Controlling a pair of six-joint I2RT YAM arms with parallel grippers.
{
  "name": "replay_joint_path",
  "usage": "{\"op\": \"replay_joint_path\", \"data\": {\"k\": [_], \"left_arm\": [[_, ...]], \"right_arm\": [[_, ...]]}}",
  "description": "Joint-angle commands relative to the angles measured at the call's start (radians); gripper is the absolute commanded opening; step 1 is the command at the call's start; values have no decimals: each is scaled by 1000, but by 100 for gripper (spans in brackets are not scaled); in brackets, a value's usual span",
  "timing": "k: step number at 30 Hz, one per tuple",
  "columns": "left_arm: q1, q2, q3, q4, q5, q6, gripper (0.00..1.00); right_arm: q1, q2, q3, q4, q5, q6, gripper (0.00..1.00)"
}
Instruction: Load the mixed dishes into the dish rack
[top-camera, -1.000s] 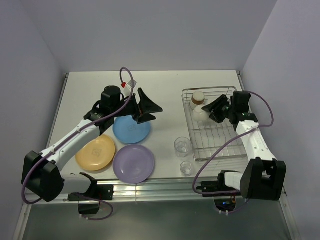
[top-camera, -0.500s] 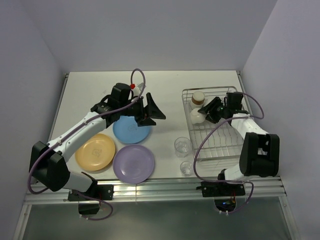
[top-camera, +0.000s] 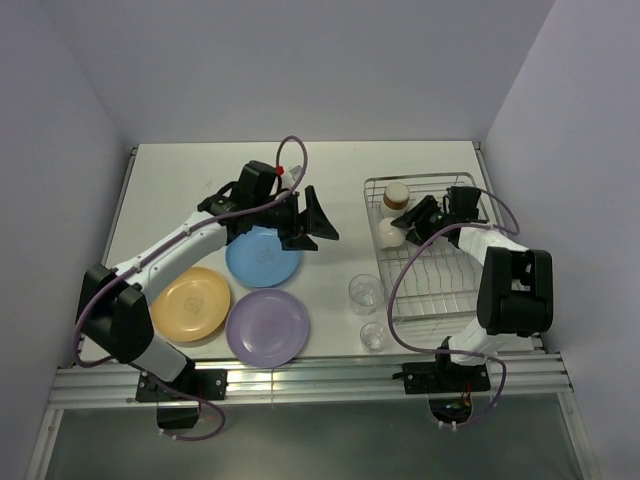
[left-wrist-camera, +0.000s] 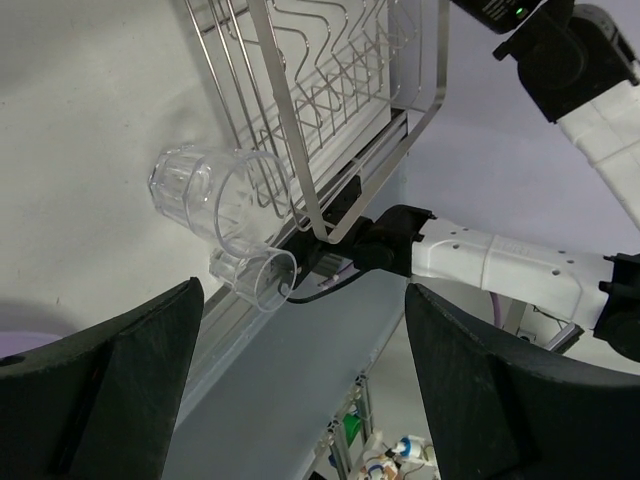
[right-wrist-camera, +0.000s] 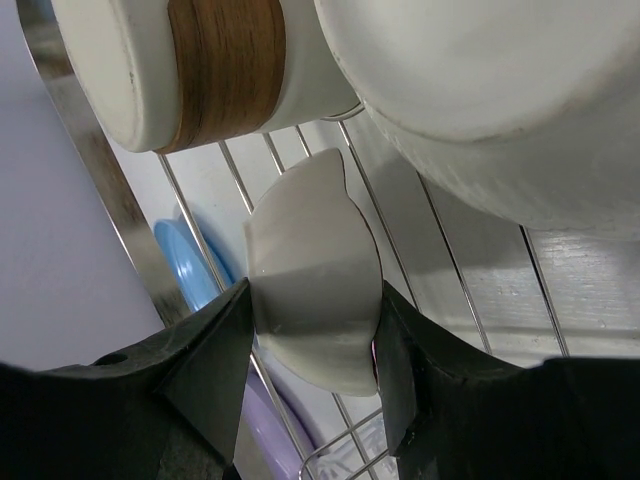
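My right gripper is shut on a small pale bowl just above the wires of the silver dish rack, at the rack's far left end. Beside it in the rack lie a brown cup and a white bowl. My left gripper hangs open and empty over the table between the blue plate and the dish rack. Two clear glasses stand left of the rack's near corner. The orange-yellow plate and purple plate lie near the front.
In the left wrist view the larger glass and the smaller glass stand against the rack's edge. The three plates crowd the table's front left. Walls close in the table on three sides.
My left arm has lowered a little near the blue plate, gripper still open. My right gripper has shifted left in the rack with the small bowl, and the white bowl has moved slightly.
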Motion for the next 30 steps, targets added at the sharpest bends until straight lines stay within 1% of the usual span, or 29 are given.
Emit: {"op": "replay_joint_path", "data": {"k": [1, 2, 3, 5, 8, 11, 15, 24, 30], "left_arm": [[-42, 49, 78, -66, -22, 78, 87], [-51, 70, 97, -101, -33, 102, 87], [-68, 81, 103, -117, -52, 112, 86], [-83, 93, 108, -131, -65, 130, 86], [-100, 116, 103, -143, -74, 145, 86], [-114, 130, 97, -151, -77, 156, 86], [-137, 139, 102, -158, -83, 170, 86], [-200, 185, 122, -191, -120, 208, 85], [-228, 208, 85, -197, -163, 237, 82]], "right_arm": [[-7, 21, 49, 3, 19, -18, 36], [-6, 22, 53, -4, 34, -18, 50], [-6, 22, 59, -25, 42, -21, 55], [-6, 16, 66, -47, 62, -33, 61], [-7, 4, 76, -76, 85, -41, 66], [-7, -4, 91, -125, 120, -56, 69], [-6, -44, 89, -166, 170, -68, 70], [-7, -217, 117, -304, 307, -93, 70], [-7, -312, 172, -378, 304, -88, 70]]}}
